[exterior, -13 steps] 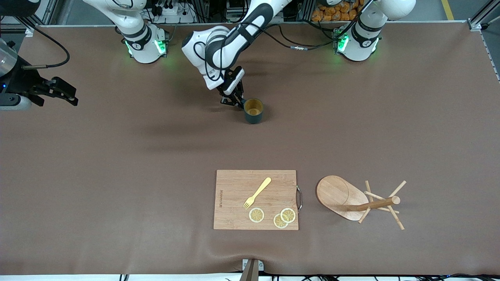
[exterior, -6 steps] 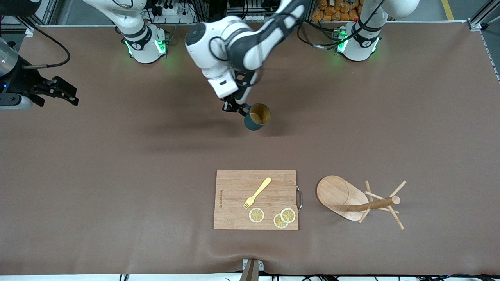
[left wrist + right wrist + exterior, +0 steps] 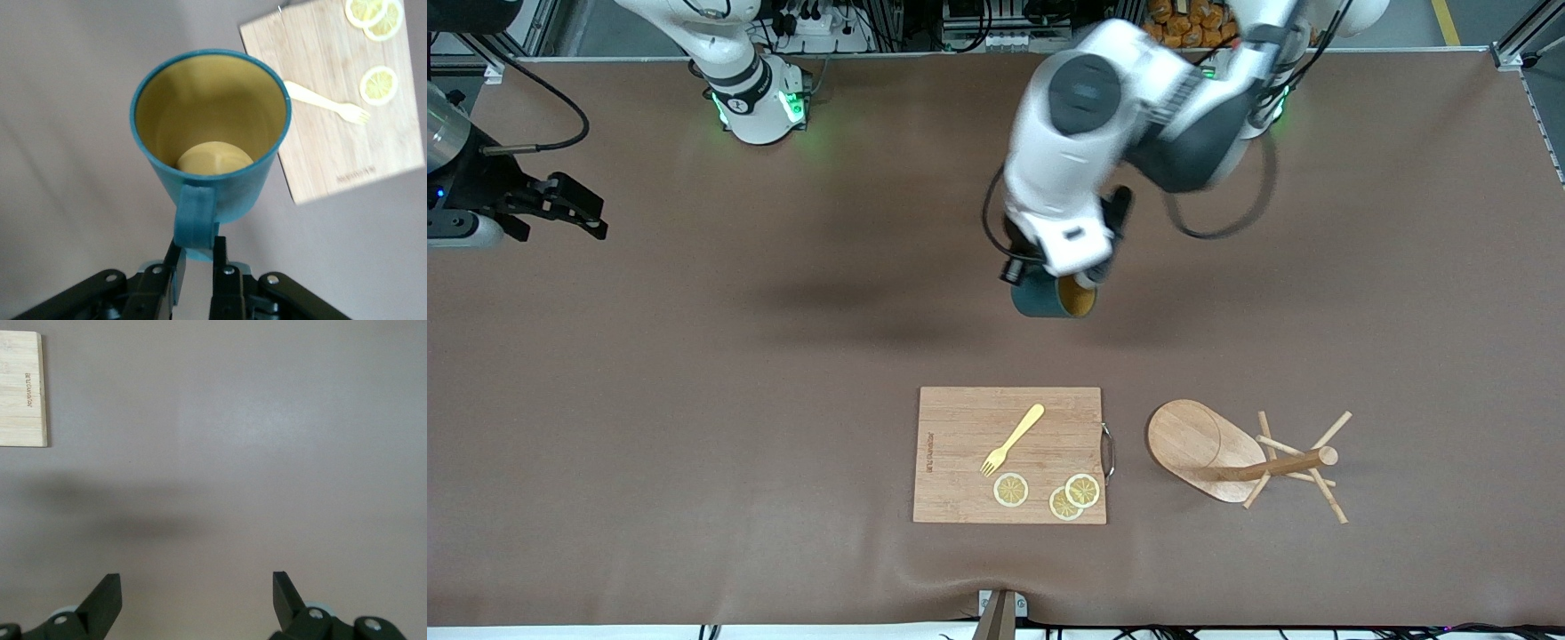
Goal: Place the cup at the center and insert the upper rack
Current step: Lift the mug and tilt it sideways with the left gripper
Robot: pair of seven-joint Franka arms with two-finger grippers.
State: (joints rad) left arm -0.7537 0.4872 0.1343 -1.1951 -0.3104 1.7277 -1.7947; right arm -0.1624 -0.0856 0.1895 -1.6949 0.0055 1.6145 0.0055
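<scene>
The dark teal cup (image 3: 1052, 300) with its tan-yellow inside hangs tilted in the air over the bare table, between the robots' bases and the cutting board. My left gripper (image 3: 197, 250) is shut on the cup's handle (image 3: 195, 217); in the front view the wrist hides the fingers. The cup (image 3: 210, 133) fills the left wrist view. The wooden mug tree (image 3: 1232, 455) lies on its side near the front camera, beside the cutting board, toward the left arm's end. My right gripper (image 3: 591, 220) waits open and empty at the right arm's end; it also shows in the right wrist view (image 3: 197, 587).
A rectangular wooden cutting board (image 3: 960, 453) lies near the front camera with a yellow fork (image 3: 1012, 439) and three lemon slices (image 3: 1011, 490) on it. Its metal handle (image 3: 1108, 452) faces the mug tree. The board also shows in the left wrist view (image 3: 333, 153).
My left gripper has lifted the cup off the table and carried it toward the left arm's end and nearer to the front camera, tilting it. The right arm has not moved.
</scene>
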